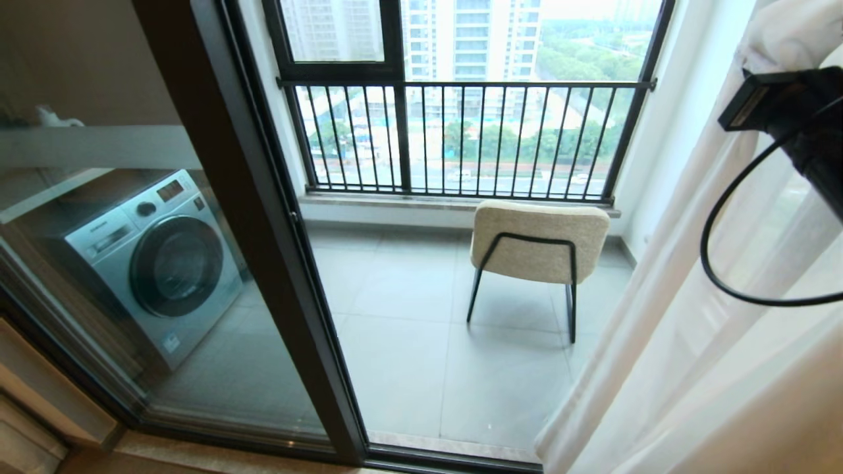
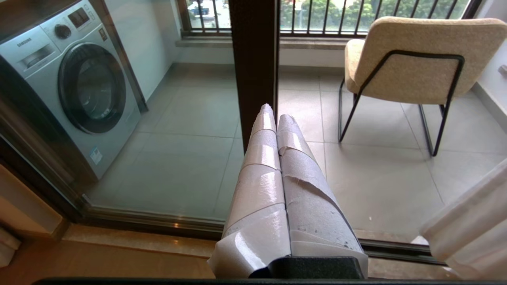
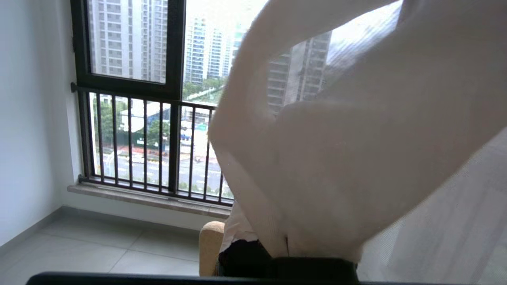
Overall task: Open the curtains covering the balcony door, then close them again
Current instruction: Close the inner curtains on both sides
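Observation:
The sheer white curtains (image 1: 691, 329) hang bunched at the right side of the balcony door (image 1: 263, 230), whose dark frame and glass stand uncovered. My right arm's wrist (image 1: 797, 112) reaches into the upper folds of the curtains. In the right wrist view, curtain fabric (image 3: 336, 158) drapes over the fingers and hides them. Only the gripper's black base (image 3: 313, 269) shows. My left gripper (image 2: 275, 113) is parked low in front of the door frame (image 2: 253, 59). Its white-taped fingers are shut with nothing between them. A curtain hem (image 2: 471, 221) hangs to its right.
Beyond the glass are a silver washing machine (image 1: 158, 263) on the left and a beige chair (image 1: 537, 243) with black legs. A black-barred railing (image 1: 461, 138) runs across the balcony window. The door's sill track (image 2: 158, 221) runs along the floor.

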Controlling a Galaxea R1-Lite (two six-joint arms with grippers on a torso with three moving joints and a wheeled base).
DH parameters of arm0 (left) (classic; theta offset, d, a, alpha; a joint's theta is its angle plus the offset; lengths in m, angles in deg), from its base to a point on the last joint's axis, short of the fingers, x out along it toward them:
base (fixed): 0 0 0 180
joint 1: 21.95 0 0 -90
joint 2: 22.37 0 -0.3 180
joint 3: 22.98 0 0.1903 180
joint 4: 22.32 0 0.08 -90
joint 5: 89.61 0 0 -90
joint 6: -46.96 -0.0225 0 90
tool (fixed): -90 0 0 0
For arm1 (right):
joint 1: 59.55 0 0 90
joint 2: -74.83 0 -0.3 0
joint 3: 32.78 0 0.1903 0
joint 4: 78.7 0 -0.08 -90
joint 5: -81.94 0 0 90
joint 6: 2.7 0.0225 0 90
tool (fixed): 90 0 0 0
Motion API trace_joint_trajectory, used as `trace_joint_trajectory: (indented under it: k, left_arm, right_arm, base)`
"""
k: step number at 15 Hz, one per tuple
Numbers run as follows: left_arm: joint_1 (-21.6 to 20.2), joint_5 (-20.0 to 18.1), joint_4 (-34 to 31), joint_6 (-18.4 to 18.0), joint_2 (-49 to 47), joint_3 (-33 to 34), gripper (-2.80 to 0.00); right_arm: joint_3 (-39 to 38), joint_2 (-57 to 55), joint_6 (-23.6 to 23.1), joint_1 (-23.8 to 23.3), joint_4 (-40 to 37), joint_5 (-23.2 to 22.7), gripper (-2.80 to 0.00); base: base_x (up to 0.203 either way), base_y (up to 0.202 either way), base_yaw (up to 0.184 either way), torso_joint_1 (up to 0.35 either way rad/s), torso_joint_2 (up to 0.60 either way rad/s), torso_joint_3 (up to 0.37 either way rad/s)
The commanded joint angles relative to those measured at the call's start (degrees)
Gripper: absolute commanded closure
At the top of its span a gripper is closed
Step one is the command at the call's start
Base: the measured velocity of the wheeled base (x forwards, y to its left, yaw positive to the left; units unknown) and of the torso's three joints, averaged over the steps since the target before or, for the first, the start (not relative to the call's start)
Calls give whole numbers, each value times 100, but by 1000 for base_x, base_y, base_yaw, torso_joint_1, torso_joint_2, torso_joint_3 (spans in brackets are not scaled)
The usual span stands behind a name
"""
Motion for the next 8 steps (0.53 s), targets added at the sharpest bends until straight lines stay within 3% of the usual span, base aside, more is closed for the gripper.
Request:
trace_joint_trajectory:
  k: [1, 8]
  left_arm:
    - [3, 0, 0, -2, -1, 0, 0]
    - [-6, 0, 0, 7, -1, 0, 0]
  right_arm:
    - [2, 23, -11, -2, 37, 6, 0]
    - [37, 3, -12, 0, 40, 6, 0]
  base:
    - [0, 204, 1, 2, 2, 2]
    - [0, 180, 3, 2, 2, 0]
